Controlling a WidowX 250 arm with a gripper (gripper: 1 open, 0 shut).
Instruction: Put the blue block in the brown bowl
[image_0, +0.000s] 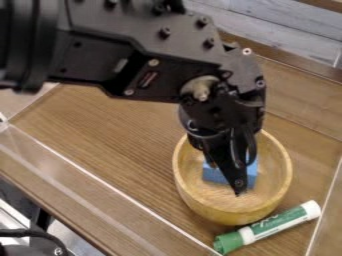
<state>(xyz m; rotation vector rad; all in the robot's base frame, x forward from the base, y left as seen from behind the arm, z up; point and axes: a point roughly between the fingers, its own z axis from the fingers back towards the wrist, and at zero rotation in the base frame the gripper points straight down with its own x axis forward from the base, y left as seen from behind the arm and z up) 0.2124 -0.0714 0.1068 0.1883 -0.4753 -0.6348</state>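
The brown bowl (195, 200) stands on the wooden table at lower right of the camera view. Inside it lies the blue block (214, 173), resting on the bowl's floor toward its left side and partly hidden by the fingers. My gripper (239, 184) reaches steeply down into the bowl directly over the block. Its dark fingers (235, 166) are parted. The black arm covers the bowl's far rim.
A green-and-white marker (269, 229) lies on the table just in front of the bowl, to its right. A clear plastic wall (54, 165) borders the table on the left and front. Bare wood (107, 120) stretches left of the bowl.
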